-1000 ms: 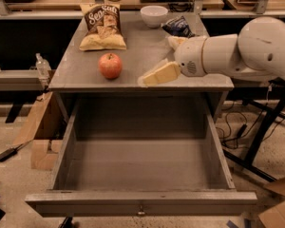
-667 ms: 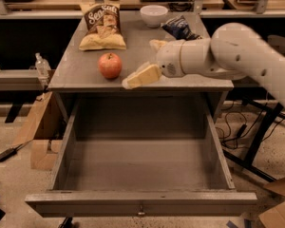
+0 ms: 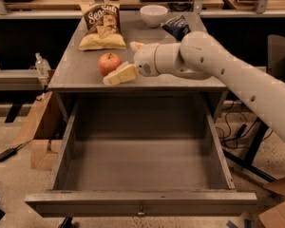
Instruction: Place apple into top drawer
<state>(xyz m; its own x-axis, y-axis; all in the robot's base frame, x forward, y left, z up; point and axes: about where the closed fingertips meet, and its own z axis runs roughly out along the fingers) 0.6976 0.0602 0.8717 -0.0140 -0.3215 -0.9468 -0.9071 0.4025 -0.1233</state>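
Observation:
The red-orange apple (image 3: 108, 62) sits on the grey cabinet top (image 3: 76, 72), left of centre near the front edge. My gripper (image 3: 119, 62) reaches in from the right and is open, with one cream finger (image 3: 121, 74) low just right of the apple and the other (image 3: 135, 45) further back to the right. The apple lies at the mouth of the jaws, not gripped. The top drawer (image 3: 133, 201) is pulled fully out below, a deep grey box with nothing in it and a small metal knob (image 3: 140, 213) on its front panel.
A chips bag (image 3: 101, 26), a white bowl (image 3: 153, 14) and a blue packet (image 3: 176, 26) lie at the back of the cabinet top. Cardboard boxes (image 3: 38, 132) and a bottle (image 3: 42, 63) stand to the left; cables and a frame stand to the right.
My gripper has moved left across the cabinet top and its fingers now flank the apple's right side. The apple and drawer have not moved.

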